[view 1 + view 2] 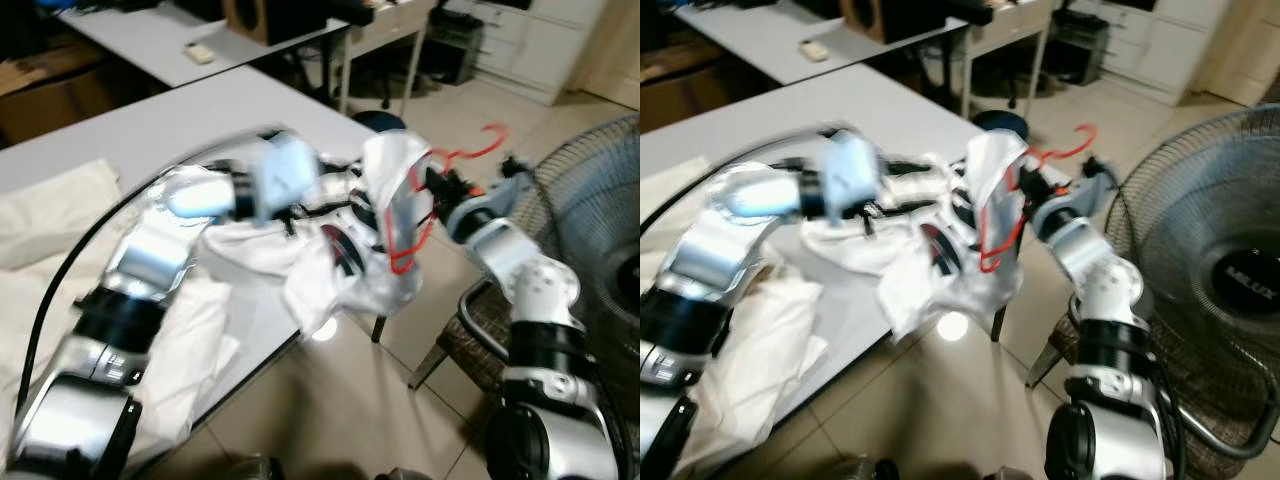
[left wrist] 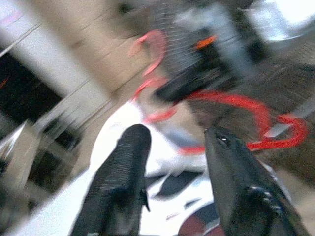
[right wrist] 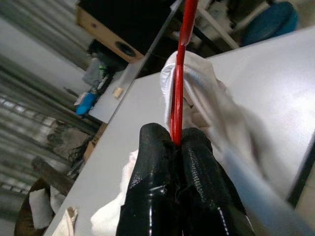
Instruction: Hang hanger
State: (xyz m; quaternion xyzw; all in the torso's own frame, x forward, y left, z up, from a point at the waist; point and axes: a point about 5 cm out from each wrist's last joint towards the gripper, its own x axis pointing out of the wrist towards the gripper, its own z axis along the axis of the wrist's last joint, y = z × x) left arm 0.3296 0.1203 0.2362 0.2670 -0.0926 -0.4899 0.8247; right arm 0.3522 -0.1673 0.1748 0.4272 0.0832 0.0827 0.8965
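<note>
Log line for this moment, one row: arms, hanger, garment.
right gripper: jaws shut on red hanger | left gripper: jaws open, beside white garment | garment draped on hanger past table corner | not hung

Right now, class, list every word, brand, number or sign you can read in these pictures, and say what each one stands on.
Pale lettering on the dark hub of the standing fan: a short brand-like word, roughly "MILUX".
White garment with dark and red patches on the red hanger: any print is too blurred to read.
Nothing else carries legible text.
</note>
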